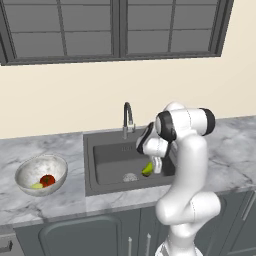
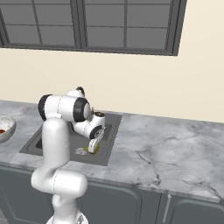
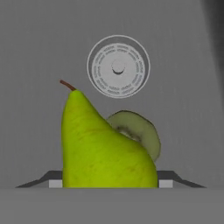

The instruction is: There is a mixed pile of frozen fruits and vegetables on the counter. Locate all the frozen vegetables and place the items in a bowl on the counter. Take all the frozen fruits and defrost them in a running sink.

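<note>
Hand view: white arm's gripper [image 3: 109, 183] is clasping a yellow-green pear [image 3: 103, 148] above the dark grey sink [image 3: 39, 57], beside a sliced green fruit [image 3: 140, 131]. Red tomato [image 1: 47, 180] and pale wedge [image 1: 37, 186] are sitting in the marbled bowl [image 1: 30, 167] on the surface [image 1: 50, 145]. Releasing the pear and running water seem to be remaining.

no readable text, labels, brands or numbers on anything in view

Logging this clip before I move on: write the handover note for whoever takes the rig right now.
Gripper: jaws shut on the pear, held over the sink.
Kiwi-like green fruit already lies on the sink floor near the drain.
Bowl on the counter holds the red item and the pale yellow-green piece.
Left: release the pear. No water visible from the faucet.
</note>
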You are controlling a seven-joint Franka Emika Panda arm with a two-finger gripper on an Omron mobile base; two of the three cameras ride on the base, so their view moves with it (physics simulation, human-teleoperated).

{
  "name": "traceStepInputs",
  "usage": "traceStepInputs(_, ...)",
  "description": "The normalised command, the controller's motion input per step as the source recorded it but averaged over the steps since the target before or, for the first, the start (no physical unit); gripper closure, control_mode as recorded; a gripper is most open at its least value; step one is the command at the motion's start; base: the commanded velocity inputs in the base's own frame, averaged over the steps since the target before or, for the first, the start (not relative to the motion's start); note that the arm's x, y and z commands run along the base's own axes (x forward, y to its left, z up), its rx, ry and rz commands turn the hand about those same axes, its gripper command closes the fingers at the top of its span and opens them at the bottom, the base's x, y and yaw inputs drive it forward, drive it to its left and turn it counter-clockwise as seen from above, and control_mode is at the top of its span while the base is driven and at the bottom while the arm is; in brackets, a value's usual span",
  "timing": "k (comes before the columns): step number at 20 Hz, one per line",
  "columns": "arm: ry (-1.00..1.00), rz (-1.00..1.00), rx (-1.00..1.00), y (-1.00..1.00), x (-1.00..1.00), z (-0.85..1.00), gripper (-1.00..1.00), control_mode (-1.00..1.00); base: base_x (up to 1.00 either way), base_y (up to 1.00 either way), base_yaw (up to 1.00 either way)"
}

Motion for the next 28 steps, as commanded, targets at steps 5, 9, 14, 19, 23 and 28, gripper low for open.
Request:
traceStepInputs(5,0.0,0.03,0.03,0.0,0.34,-0.43,1.0,-1.0,0.0,0.0,0.0)
traceStepInputs(9,0.0,0.03,0.02,0.0,0.3,-0.38,-1.0,-1.0,0.0,0.0,0.0)
traceStepInputs(14,0.03,0.01,0.0,0.08,-0.02,-0.02,-1.0,-1.0,0.0,0.0,0.0)
traceStepInputs(19,0.06,-0.01,0.02,0.01,-0.29,0.26,-1.0,-1.0,0.0,0.0,0.0)
traceStepInputs(23,0.0,0.0,0.07,0.0,-0.15,0.63,-1.0,-1.0,0.0,0.0,0.0)
traceStepInputs(28,0.0,0.0,0.05,0.0,-0.13,0.66,-1.0,-1.0,0.0,0.0,0.0)
